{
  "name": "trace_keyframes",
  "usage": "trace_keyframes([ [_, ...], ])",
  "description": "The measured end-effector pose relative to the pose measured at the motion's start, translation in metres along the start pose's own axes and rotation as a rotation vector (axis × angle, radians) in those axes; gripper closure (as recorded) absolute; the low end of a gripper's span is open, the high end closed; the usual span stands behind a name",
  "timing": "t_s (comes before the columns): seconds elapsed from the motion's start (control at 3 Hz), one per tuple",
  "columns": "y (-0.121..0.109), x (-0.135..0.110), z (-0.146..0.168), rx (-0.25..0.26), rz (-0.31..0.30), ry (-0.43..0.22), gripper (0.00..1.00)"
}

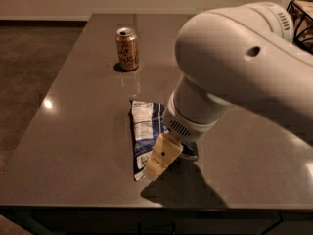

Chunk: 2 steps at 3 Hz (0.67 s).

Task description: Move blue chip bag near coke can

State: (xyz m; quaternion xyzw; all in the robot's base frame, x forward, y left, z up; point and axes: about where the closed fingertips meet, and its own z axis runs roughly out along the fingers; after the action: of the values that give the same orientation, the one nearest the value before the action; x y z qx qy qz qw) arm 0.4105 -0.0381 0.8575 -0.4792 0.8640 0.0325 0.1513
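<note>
The blue chip bag [145, 129] lies flat near the middle of the grey table [73, 146], its white label panel facing up. My gripper [157, 163] is down at the bag's near right edge and seems to touch it; the wrist covers the bag's right side. The coke can is hidden behind my large white arm [234, 67], which fills the right half of the view.
An orange-gold can [127, 48] with dark script stands upright at the far left of the table. A dark wire basket [301, 18] shows at the top right corner. The table's front edge runs just below the gripper.
</note>
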Motion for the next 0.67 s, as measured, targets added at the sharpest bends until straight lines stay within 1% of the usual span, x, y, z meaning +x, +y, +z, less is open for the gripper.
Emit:
trace_keyframes([
  [0.33, -0.0009, -0.0053, 0.0082, -0.003, 0.012, -0.001, 0.16],
  [0.67, -0.0035, -0.0084, 0.0113, -0.013, 0.024, 0.001, 0.39],
])
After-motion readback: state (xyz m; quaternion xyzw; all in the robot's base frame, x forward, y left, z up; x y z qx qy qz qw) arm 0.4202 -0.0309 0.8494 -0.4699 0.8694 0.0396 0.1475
